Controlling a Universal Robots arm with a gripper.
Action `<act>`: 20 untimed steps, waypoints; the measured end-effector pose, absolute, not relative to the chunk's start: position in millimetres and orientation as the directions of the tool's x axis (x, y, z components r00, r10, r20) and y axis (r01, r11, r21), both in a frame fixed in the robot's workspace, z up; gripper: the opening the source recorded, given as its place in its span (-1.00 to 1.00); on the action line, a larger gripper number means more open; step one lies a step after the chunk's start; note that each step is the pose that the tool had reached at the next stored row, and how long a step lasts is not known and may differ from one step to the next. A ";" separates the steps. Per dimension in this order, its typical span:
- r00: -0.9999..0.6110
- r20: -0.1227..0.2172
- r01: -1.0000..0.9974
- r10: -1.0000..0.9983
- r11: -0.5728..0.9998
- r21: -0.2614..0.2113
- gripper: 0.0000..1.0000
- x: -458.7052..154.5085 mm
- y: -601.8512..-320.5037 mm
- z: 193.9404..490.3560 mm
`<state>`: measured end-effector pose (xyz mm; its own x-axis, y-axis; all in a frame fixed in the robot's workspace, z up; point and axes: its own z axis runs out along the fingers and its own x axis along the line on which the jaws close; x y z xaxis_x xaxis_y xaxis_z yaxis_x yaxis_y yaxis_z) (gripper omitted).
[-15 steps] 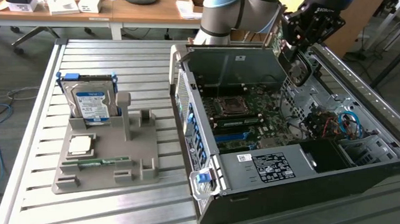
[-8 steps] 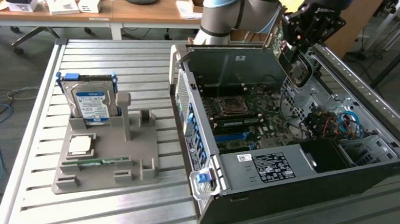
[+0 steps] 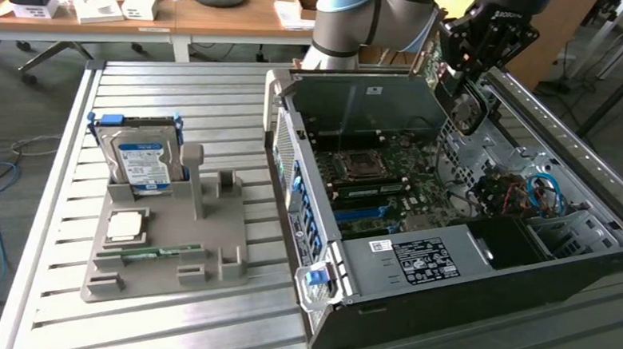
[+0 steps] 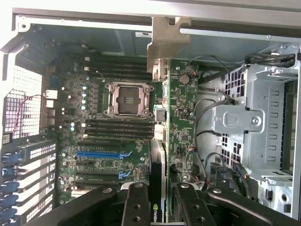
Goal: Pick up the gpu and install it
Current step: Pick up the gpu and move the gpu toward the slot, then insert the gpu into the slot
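We see the gripper (image 3: pixel 463 85) hanging over the open computer case (image 3: pixel 292 141), with its jaws closed on the gpu (image 3: pixel 466 117). The card is clamped upright, well above the motherboard (image 3: pixel 386 178) and touching nothing inside.

In the wrist view the gpu (image 4: pixel 157 169) runs edge-on away from the gripper (image 4: pixel 160 207), which pinches it from both faces, and its metal bracket is at the far end. We judge the card is held this way so that its thin edge can face the board and its bracket the case's rear wall.

The blue slot (image 4: pixel 101 154) beside the processor socket (image 4: pixel 128 100) is bare, so the card is picked up but not yet installed.

On the table (image 3: pixel 188 80), the grey holder (image 3: pixel 168 275) keeps the hard drive (image 3: pixel 142 162) standing and the memory stick (image 3: pixel 163 252) on its long edge.
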<state>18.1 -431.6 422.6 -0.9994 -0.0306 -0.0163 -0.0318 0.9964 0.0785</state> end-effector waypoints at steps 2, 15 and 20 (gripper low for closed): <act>-0.999 -0.016 -0.032 -0.031 0.996 0.078 -0.48 18.1 -431.7 422.7; -0.999 -0.016 -0.040 -0.039 0.996 0.078 -0.48 18.1 -431.7 422.7; -0.993 -0.016 -0.115 -0.114 0.990 0.078 -0.48 18.1 -431.7 422.7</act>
